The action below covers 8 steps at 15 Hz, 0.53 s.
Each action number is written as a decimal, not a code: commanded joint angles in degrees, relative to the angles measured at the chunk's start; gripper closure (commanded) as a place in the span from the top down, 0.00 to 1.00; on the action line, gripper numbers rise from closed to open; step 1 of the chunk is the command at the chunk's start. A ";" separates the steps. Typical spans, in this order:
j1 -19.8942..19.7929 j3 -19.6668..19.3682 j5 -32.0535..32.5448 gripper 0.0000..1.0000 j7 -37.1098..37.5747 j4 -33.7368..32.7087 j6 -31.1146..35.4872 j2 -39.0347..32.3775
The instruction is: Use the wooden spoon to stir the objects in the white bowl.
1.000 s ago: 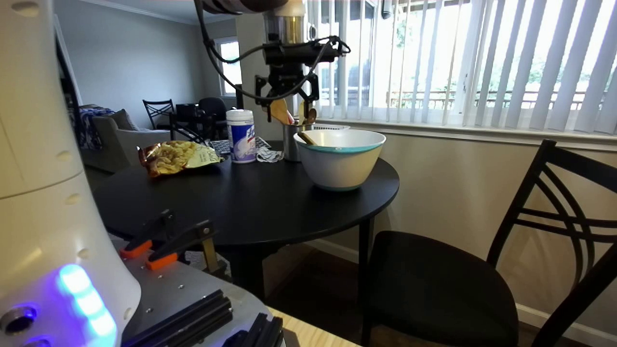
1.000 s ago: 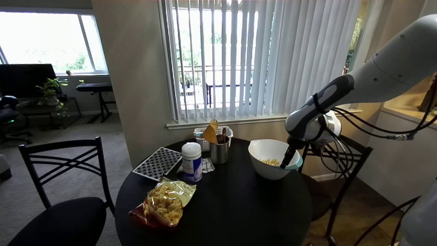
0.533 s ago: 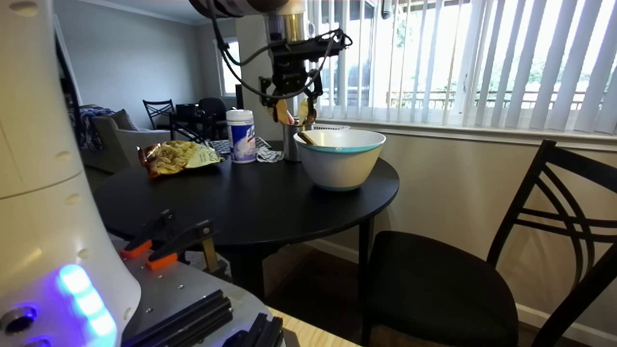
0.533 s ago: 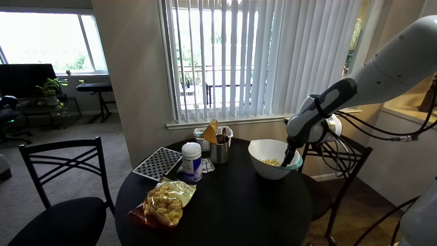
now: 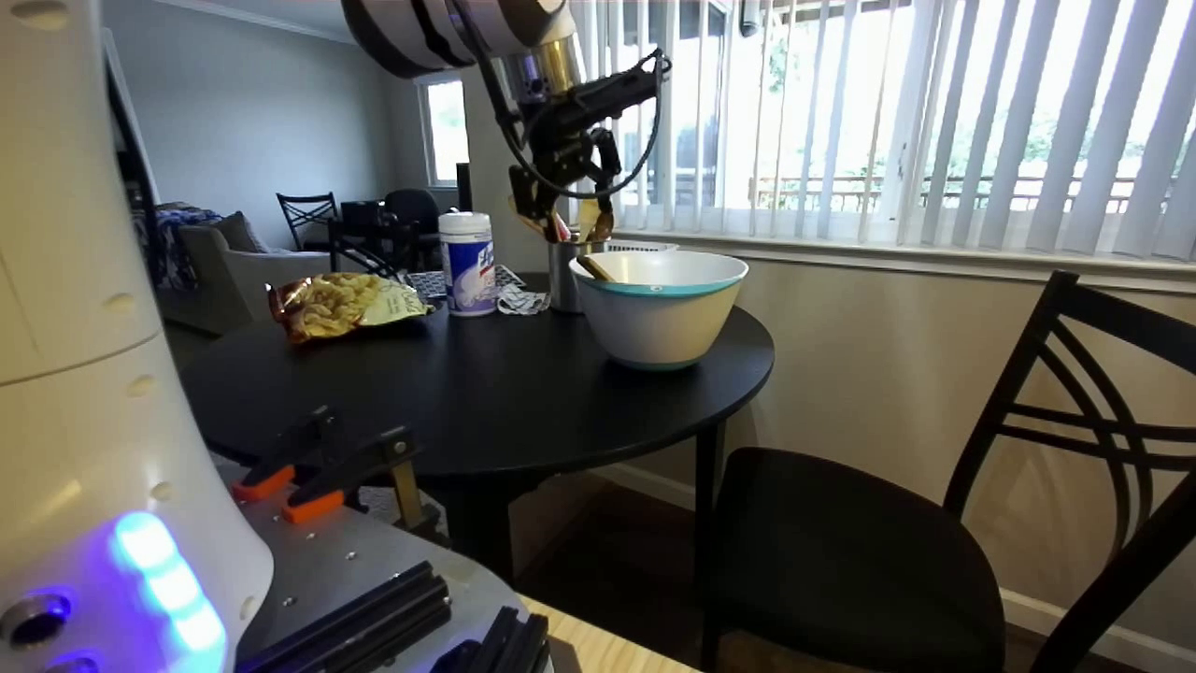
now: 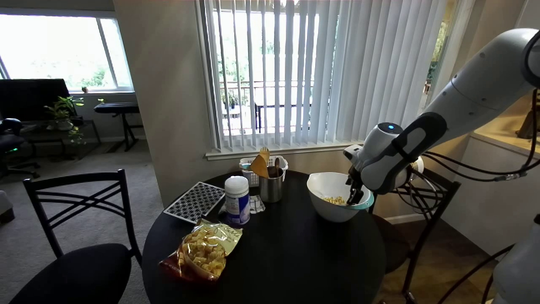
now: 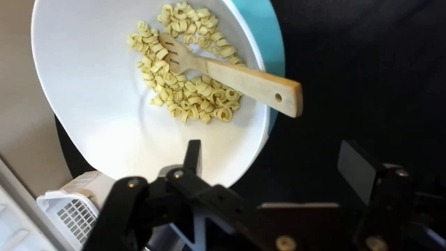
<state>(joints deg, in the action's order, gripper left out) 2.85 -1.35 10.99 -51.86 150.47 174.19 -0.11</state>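
Note:
The wooden spoon (image 7: 240, 78) lies in the white bowl (image 7: 90, 87). Its slotted head rests among curly pasta (image 7: 195, 104) and its handle leans out over the turquoise-edged rim. In an exterior view only the handle end (image 5: 595, 269) shows at the rim of the bowl (image 5: 659, 322). In an exterior view the bowl (image 6: 329, 209) hides the spoon or my hand covers it. My gripper (image 7: 275, 157) is open and empty. It hangs tilted above bowl height in an exterior view (image 5: 572, 220). In the wrist view one finger overlaps the bowl, the other the dark table.
On the black round table (image 6: 278, 261) stand a steel utensil holder (image 6: 271, 188), a white basket (image 6: 253, 178), a wipes canister (image 6: 237, 202), a snack bag (image 6: 206, 249) and a patterned board (image 6: 196, 202). Chairs (image 5: 841, 551) stand beside the table.
My gripper has tilted and turned, staying near the bowl's edge. The forearm has swung lower and to the right in an exterior view. The bowl and spoon handle have not moved.

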 commanded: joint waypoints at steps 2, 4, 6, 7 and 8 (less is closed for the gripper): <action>-1.04 -3.05 12.68 1.00 4.55 0.03 4.86 -3.05; -0.37 -5.42 17.66 1.00 6.91 -0.61 5.61 -3.89; 0.39 -7.64 22.24 1.00 9.99 -1.57 6.16 -4.66; 0.80 -8.43 24.19 1.00 11.68 -1.92 6.17 -4.83; 1.16 -9.11 26.08 1.00 13.39 -2.35 5.97 -4.93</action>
<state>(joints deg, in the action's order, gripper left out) 2.62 -8.15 31.62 -43.42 149.34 178.60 -3.88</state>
